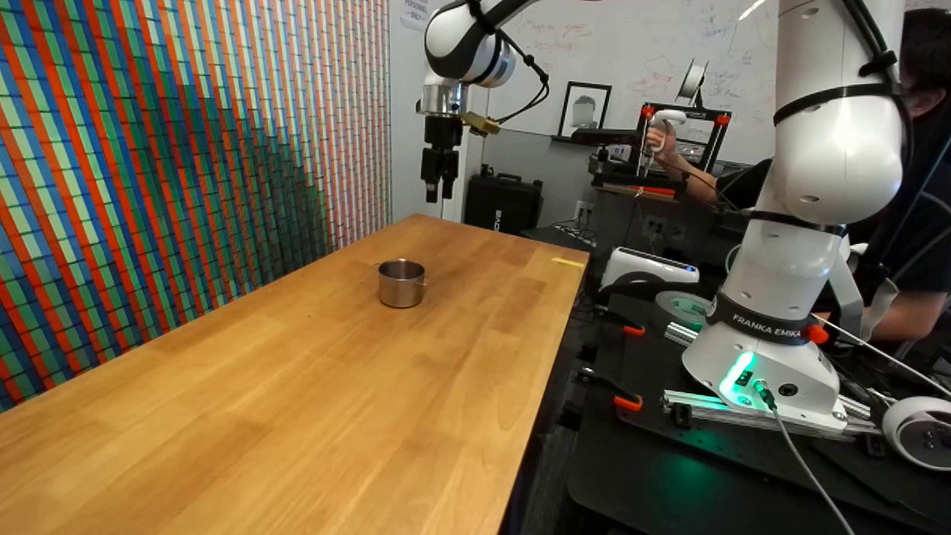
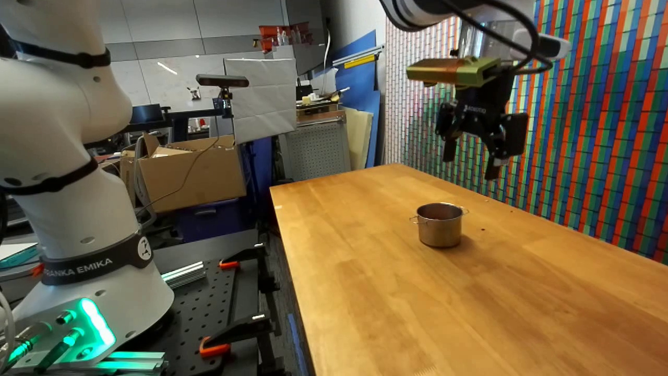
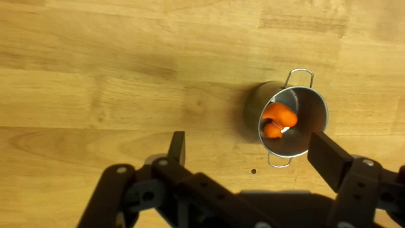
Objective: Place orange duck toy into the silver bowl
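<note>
On the wooden table (image 2: pixel 365 292) stood one silver bowl (image 2: pixel 441 233), one orange duck (image 3: pixel 282 114) lying inside it. One gripper (image 2: pixel 470 163) hung above the table, its two fingers (image 3: pixel 330 158) spread, the duck below and apart from both. One striped wall (image 1: pixel 186 148) ran beside the table; a cardboard box (image 2: pixel 214 177) sat farther back.

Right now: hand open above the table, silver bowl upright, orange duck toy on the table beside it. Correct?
Not quite: the orange duck toy lies inside the silver bowl, as the wrist view shows. The rest is right: bowl upright, hand open above the table.
</note>
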### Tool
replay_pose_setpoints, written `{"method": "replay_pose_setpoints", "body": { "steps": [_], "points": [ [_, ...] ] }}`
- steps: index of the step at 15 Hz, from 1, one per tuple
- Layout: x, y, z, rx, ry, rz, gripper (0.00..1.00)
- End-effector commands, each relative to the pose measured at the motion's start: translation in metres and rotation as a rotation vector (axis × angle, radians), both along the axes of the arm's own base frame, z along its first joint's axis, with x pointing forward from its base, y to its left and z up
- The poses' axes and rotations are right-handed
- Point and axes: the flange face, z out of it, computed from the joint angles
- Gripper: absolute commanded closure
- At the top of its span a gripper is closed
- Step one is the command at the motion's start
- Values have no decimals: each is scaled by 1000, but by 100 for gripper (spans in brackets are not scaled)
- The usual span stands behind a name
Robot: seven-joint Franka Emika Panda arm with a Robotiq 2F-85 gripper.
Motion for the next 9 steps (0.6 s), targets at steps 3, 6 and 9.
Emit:
{"method": "replay_pose_setpoints", "body": {
  "steps": [3,6,9],
  "points": [
    [-22,-34,79,-62,64,-2,0],
    [-35,-42,107,-96,118,-1,0],
    [-33,-40,100,-78,102,0,0]
  ]
}}
